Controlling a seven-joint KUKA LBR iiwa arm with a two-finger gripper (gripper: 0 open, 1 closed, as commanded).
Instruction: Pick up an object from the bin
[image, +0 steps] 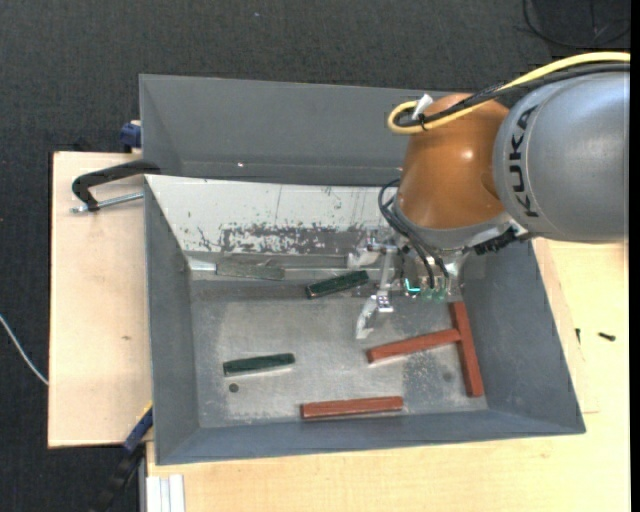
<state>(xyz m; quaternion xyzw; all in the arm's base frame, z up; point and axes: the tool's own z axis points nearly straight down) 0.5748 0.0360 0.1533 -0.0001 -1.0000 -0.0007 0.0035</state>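
My gripper (384, 298) hangs low in the bin's right half, under the arm's orange cover. A dark green bar (337, 285) lies just left of it, near the back wall, tilted up to the right. Just below and right of the gripper, a red-brown bar (413, 347) lies slanted on the floor. A second red-brown bar (465, 350) runs lengthwise by the right wall, and the two meet near the top of it. I see nothing held in the gripper.
Another dark green bar (258, 365) lies at the front left. A third red-brown bar (352, 407) lies flat along the front wall. The arm and its cover overhang the bin's back right corner.
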